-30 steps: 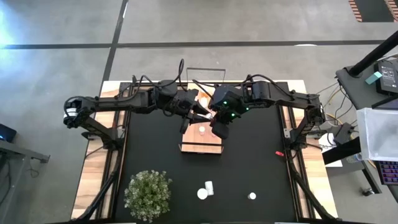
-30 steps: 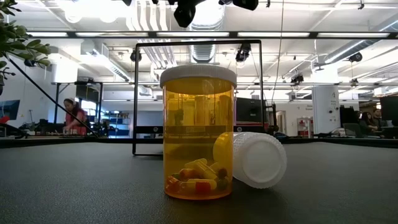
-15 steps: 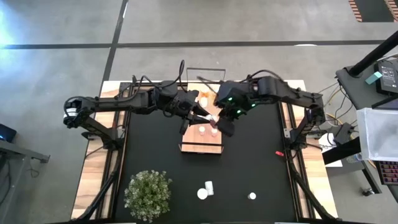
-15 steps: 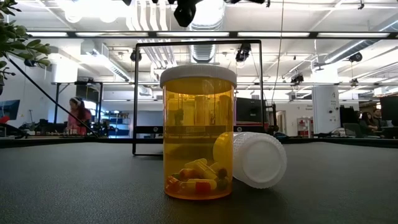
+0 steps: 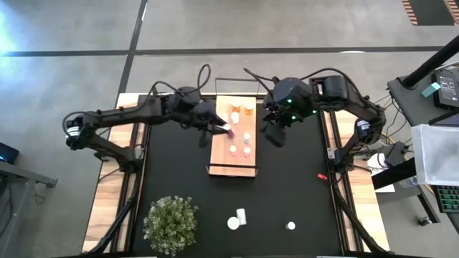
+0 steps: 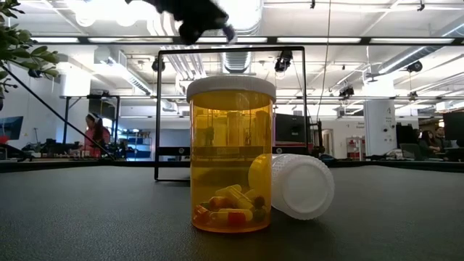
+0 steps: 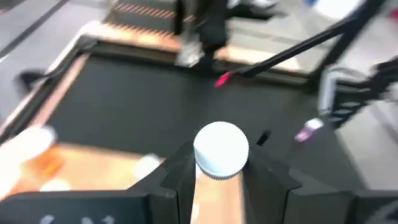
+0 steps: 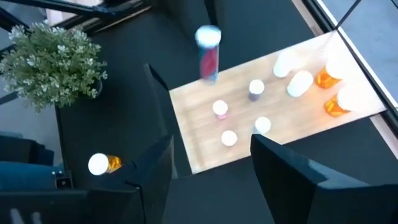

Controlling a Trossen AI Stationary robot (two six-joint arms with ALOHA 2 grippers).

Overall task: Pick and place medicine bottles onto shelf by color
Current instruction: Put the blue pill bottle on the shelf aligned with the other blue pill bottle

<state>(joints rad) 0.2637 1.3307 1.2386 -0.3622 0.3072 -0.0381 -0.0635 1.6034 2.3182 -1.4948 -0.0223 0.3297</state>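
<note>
Black-matted surface (image 5: 287, 193) bearing a wooden shelf (image 5: 224, 163) near the middle of its far edge, with a potted plant (image 5: 171, 223) at the near left corner. Left pincer (image 5: 224, 127) over the shelf's left edge, pressed onto a red bottle (image 7: 221, 151) with a white cap. Right pincer (image 5: 274, 135) just off the shelf's right edge, fingers spread, holding nothing. On the shelf, small capped bottles (image 8: 250, 89), orange ones (image 8: 328, 107) toward its far end. Near the surface's near edge, an upright amber bottle (image 6: 231, 154) touching a tipped one (image 6: 291, 185).

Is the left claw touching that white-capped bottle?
Touching. The left wrist view shows the left claw clamped on both sides of the white-capped bottle.
</note>
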